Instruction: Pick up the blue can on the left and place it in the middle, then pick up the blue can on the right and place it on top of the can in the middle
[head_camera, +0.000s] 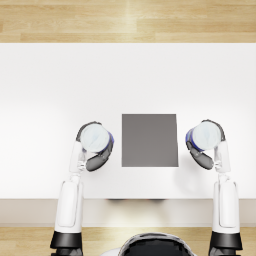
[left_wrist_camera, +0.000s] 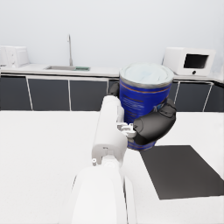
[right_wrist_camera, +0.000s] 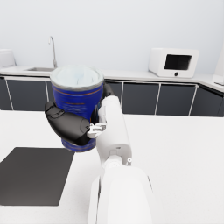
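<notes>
1. On the white table (head_camera: 50, 90), a dark grey mat (head_camera: 149, 140) lies at the middle, nearer the front edge than the back edge.
2. Just beside the mat's left edge, held above the table, is the left blue can (head_camera: 95, 138), upright, its pale lid facing up; in the left wrist view the can (left_wrist_camera: 144, 103) is held in the air close to the mat's corner (left_wrist_camera: 181, 170), not on it.
3. The left hand (head_camera: 95, 159) is wrapped around this can, dark fingers (left_wrist_camera: 153, 127) curled against its blue wall, so the hand is clamped on it.
4. Just beside the mat's right edge, held above the table, is the right blue can (head_camera: 205, 136), also upright with its pale lid up; the right wrist view shows it (right_wrist_camera: 78, 98) above the bare table near the mat (right_wrist_camera: 33, 175).
5. The right hand (head_camera: 202, 157) grips that can, its fingers (right_wrist_camera: 68, 124) closed around the lower wall.
6. Behind the table, the wrist views show a counter with dark cabinet fronts (left_wrist_camera: 48, 94), a sink tap (left_wrist_camera: 69, 48) and a white microwave (right_wrist_camera: 173, 62).
7. Beyond the table's back edge runs a wooden floor (head_camera: 125, 20).
</notes>
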